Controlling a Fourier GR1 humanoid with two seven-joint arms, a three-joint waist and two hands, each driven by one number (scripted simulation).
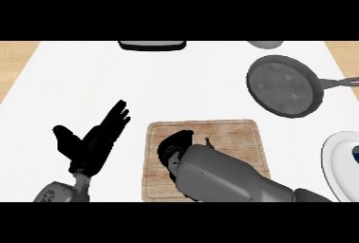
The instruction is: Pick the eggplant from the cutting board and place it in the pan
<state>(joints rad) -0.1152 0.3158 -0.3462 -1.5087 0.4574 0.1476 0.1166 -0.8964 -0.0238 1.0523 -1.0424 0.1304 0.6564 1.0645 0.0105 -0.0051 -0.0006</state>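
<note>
Two robot hands show. Your right robot hand (174, 146) sits over the cutting board's (231, 137) left half and hides the eggplant, so you cannot tell its direction or the grasp. Your left robot hand (95, 142) rests released, left of the board. Bare worktop (182, 85) separates the board from the pan (284, 85), up right.

white counter (91, 71) edged by pale wood (13, 61) on both sides.

Wooden cutting board (238, 137): one. Grey pan (284, 85): one. White plate (335, 163): one. Black tray-like item (151, 45), far edge: one. Grey rounded item (265, 44): one.
</note>
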